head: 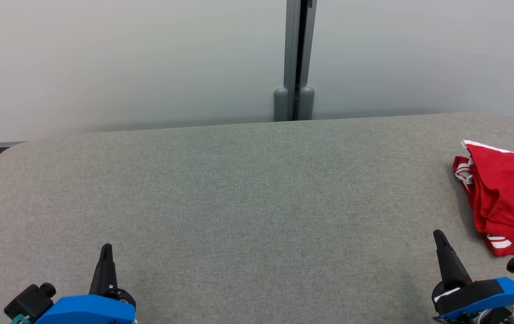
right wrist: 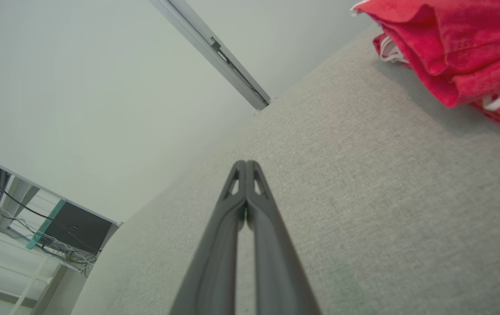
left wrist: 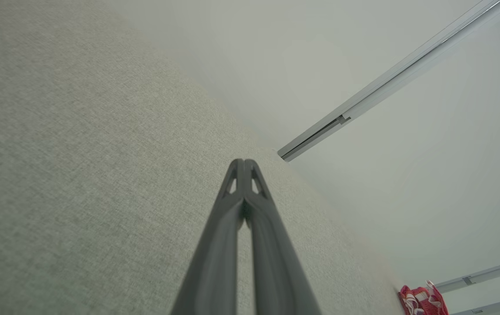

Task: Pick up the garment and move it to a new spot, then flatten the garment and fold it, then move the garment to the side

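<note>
- Resting low at our left, the left gripper (head: 106,248) points up the head view over the table (head: 239,189). Its two dark fingers are pressed together and hold nothing.
- Our right gripper (head: 439,235) sits at the lower right, leaning a little leftward, likewise closed tip to tip and empty.
- From each wrist we see the finger pair meeting at its tips above the grey cloth top.
- The garment (head: 506,193) — red with white stripes — lies in a loosely folded heap at the table's right end, partly cut off by the head view's border.
- It is near the right gripper, just beyond and to the right of the fingers and not touching them. It is well apart from the left gripper.
- Behind the table we see a pale wall (head: 126,58) with a grey post (head: 294,58).
- The right wrist view shows a black box (right wrist: 77,227) off past the table's far end.
</note>
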Robot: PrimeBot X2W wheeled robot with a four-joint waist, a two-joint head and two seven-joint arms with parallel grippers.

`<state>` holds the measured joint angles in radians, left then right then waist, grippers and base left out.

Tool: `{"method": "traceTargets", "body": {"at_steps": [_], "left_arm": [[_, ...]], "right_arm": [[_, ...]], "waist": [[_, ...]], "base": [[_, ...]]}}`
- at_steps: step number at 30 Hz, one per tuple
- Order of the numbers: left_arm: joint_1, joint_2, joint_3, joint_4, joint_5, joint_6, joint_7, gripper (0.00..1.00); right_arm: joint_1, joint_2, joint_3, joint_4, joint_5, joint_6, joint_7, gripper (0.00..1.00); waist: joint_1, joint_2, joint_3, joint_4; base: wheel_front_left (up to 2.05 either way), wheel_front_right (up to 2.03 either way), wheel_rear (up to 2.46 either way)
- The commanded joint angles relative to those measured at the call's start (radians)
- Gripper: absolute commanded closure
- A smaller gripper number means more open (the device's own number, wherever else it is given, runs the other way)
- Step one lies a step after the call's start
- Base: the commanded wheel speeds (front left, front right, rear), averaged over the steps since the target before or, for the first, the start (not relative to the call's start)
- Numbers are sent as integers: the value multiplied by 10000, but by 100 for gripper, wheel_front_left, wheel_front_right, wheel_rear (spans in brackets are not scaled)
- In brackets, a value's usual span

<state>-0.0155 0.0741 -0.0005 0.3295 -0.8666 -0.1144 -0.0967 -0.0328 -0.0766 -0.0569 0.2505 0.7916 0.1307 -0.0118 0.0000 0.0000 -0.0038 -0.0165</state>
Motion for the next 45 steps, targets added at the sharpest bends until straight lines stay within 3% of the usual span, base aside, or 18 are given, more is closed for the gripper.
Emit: {"method": "traceTargets", "body": {"at_steps": [1,45], "left_arm": [[-310,20,122,-176,-340,-46,81,100],[-745,-134,763,-605,-4640,-138,1326,100]], "right_arm": [[-301,-10,-62,-132,378,0,59,100],[-615,167,-386,-100,5110,1,799,100]], "waist": [[0,0,1,3],[0,0,36,86]], "base": [[0,0,0],[0,0,0]]}}
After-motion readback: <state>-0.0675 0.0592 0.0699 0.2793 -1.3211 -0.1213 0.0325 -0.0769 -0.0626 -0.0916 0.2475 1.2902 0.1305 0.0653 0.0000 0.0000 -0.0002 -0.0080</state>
